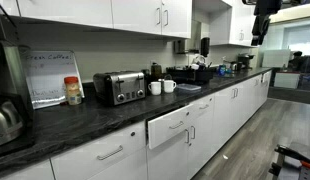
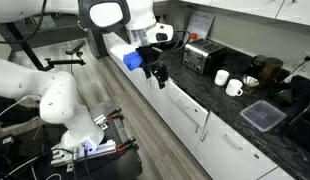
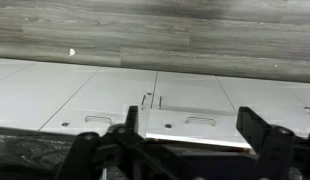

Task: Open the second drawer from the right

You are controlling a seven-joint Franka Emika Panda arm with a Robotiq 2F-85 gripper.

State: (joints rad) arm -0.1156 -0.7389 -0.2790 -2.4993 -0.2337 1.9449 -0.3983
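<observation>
Two fingers [image 3: 250,128] of the gripper [image 3: 187,125] stood spread wide, holding nothing. Doing this step well likely meant lowering squarely over the silver handle [image 3: 200,120], closing across the bar, then pulling straight out and level. The drawer [image 3: 220,131], already slightly out from its neighbours, lay directly beneath the gripper, apparently not touching it.

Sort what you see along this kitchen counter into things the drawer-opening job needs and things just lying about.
Belongs to the job:
- the drawer, pulled partly out
- the gripper, open

Just lying about:
- toaster
- white mugs
- jar
- plastic container
</observation>
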